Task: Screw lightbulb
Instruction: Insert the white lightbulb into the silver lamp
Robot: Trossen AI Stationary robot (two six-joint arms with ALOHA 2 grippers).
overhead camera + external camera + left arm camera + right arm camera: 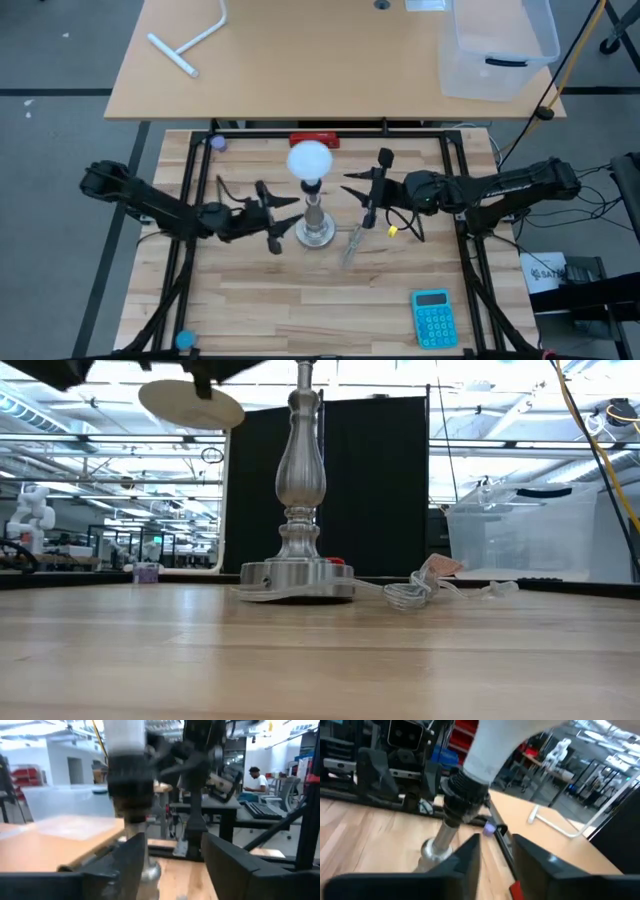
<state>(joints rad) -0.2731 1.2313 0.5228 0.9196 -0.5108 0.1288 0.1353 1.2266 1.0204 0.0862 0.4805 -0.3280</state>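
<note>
1. Nearest the front edge of the pale, wood-grained butcher-block table (250, 310) lies a flat turquoise plastic calculator (432, 318), well apart from the work.
2. At mid-table stands the turned, brushed-silver metal lamp stand (316, 222) on its round foot, a clear cord coiled beside it. The white, smooth, mushroom-shaped lightbulb (310, 161) sits upright in the stand's black ribbed socket (465, 795), its domed head uppermost.
3. The left gripper (283, 218) is just beside the stand's stem. Its dark fingers stand fairly wide, holding nothing, with the stem over at the left finger in the left wrist view.
4. The right gripper (352, 187) is near the bulb's neck but apart from it; its fingers are narrowly parted and empty.
5. My reading: the bulb is seated and the turning step is in hand, between grips. The next move calls for the right fingers to close on the slippery bulb neck and twist, while the left steadies the stem.
6. Beyond, a tan table carries a clear plastic bin (497, 45) and a white T-shaped pipe (192, 40).
</note>
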